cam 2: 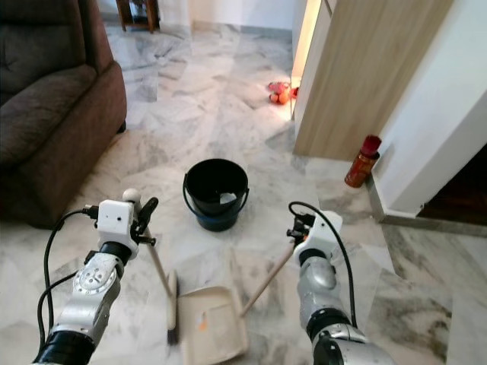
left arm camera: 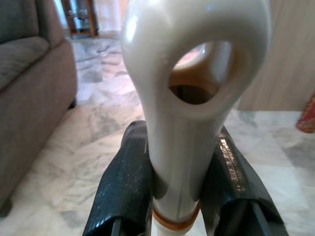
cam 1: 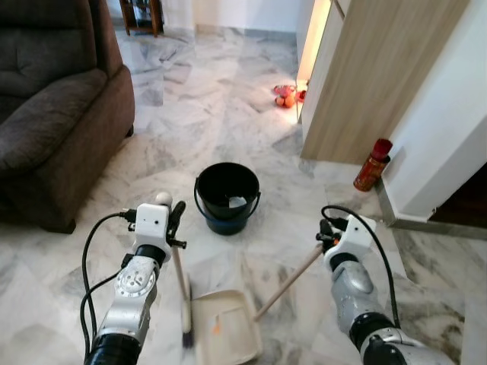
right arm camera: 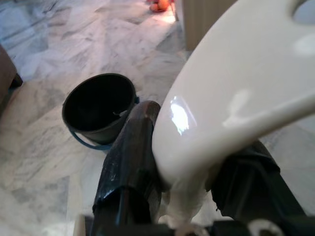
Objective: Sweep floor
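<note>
The robot is standing on a marble floor (cam 1: 228, 99), looking down at its two arms. The left claw (cam 1: 173, 220) is clamping the cream handle of a small broom (cam 1: 183, 304); in the left wrist view its two black fingers (left arm camera: 123, 187) are pressing on either side of the handle just below the hanging loop at its end. The broom is slanting down to the floor, its bristles resting right beside the left edge of a beige dustpan (cam 1: 228, 327). The right claw (cam 1: 326, 236) is gripping the top of the dustpan's long handle, and in the right wrist view its fingers (right arm camera: 130, 162) are squeezing the glossy cream grip. The wooden shaft is running diagonally from that claw down to the pan, which is lying flat on the floor between the two arms. A small orange scrap (cam 1: 216, 328) is sitting inside the pan.

Just beyond the pan, a black bucket (cam 1: 227, 196) with a blue base is standing upright, with a pale scrap inside it. A dark brown sofa (cam 1: 53, 114) is occupying the left side. To the right, a red spray can (cam 1: 371, 165) is standing against a wooden panel (cam 1: 380, 76), and some orange-red objects (cam 1: 285, 95) are lying on the floor farther back near a lit gap.
</note>
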Robot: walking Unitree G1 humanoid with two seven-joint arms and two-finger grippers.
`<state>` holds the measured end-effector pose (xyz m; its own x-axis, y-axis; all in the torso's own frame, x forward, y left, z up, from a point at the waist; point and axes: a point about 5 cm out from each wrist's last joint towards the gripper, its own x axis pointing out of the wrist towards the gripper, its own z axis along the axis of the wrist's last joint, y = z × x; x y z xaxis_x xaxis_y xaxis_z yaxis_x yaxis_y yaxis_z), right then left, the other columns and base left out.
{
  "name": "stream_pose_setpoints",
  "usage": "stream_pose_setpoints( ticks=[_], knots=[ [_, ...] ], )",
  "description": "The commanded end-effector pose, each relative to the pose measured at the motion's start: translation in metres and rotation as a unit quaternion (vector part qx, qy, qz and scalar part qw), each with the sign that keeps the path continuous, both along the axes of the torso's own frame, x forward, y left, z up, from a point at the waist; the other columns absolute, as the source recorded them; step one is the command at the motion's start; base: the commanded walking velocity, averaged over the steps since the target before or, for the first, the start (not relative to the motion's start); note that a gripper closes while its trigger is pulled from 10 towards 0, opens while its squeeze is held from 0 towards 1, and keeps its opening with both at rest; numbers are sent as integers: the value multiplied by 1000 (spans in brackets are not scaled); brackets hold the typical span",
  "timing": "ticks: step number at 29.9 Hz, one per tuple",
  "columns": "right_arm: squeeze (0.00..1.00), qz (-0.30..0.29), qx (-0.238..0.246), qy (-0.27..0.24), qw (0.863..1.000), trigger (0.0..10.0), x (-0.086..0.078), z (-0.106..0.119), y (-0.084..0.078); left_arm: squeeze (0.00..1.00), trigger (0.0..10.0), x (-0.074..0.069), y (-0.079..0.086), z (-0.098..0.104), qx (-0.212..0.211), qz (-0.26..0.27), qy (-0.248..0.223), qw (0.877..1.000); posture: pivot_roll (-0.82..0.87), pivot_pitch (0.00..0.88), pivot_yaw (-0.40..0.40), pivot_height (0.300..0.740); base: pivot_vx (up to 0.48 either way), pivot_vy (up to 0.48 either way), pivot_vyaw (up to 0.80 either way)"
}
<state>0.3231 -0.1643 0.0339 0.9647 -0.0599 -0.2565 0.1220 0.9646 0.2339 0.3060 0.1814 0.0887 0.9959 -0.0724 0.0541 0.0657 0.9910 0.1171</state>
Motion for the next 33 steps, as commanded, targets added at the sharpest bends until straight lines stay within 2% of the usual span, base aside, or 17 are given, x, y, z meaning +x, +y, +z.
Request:
stream_pose_setpoints(
  ticks=[1,33],
  knots=[
    [0,-11,14,-16,1000,10000,4,6,-3,0,10000,3,-5,6,7,-8,-15,1000,47,67,-42,740,285,0,0],
    [0,-8,14,-14,1000,10000,4,6,-2,0,10000,3,-5,6,8,-5,-15,1000,47,77,-46,740,290,0,0]
  ],
)
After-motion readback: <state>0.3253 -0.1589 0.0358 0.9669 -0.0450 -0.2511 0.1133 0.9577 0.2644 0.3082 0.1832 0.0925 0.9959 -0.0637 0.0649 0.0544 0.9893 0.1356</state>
